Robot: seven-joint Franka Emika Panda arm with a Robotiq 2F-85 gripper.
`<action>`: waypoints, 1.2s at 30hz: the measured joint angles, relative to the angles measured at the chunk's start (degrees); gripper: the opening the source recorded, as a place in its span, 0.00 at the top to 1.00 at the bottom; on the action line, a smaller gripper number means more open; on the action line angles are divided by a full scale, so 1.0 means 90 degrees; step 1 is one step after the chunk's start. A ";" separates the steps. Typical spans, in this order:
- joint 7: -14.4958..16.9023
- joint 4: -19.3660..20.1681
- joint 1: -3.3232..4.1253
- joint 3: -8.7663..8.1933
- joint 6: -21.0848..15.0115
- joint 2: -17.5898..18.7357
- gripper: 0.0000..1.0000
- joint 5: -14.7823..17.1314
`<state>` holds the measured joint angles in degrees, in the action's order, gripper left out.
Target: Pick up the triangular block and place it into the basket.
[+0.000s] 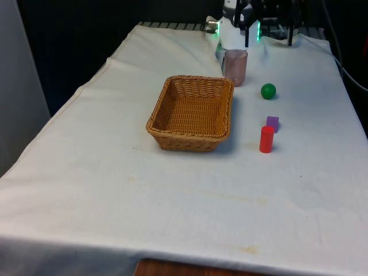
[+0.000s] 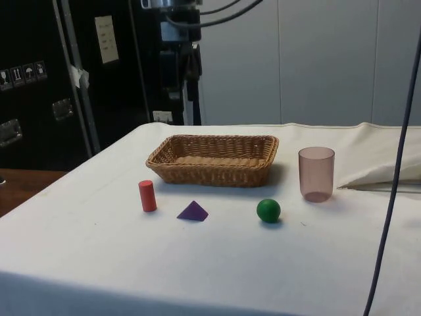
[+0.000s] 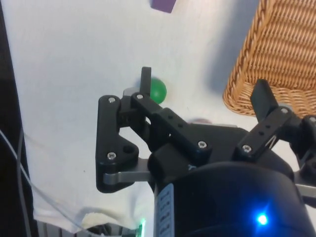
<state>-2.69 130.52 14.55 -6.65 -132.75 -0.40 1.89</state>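
The triangular block is a small purple pyramid lying on the white cloth, off the basket's side towards the front view's right. The oblong wicker basket sits mid-table with nothing in it. My gripper hangs high above the table's far end, well away from the block, open and holding nothing. In the wrist view the gripper has its fingers spread, with the purple block far off and the basket's corner to one side.
A red cylinder stands upright close beside the block. A green ball lies farther back. A translucent pink cup stands by the basket's far corner. A cable hangs in the side view.
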 measured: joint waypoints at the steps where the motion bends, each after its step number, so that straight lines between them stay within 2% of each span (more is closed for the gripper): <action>1: -0.0006 0.0032 0.0000 0.0019 -0.0064 0.0019 0.00 0.0000; 8: -0.0076 0.0248 0.0000 0.0146 -0.0598 0.0210 0.00 0.0000; 11: -0.0083 0.0274 0.0000 0.0166 -0.0668 0.0248 0.00 0.0000; 23: -0.0159 0.0407 0.0000 0.0299 -0.1388 0.0745 0.00 0.0000; 36: -0.0331 0.0427 0.0000 0.0325 -0.1783 0.1203 0.00 0.0025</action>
<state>-5.67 134.36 14.55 -3.72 -148.80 10.43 2.12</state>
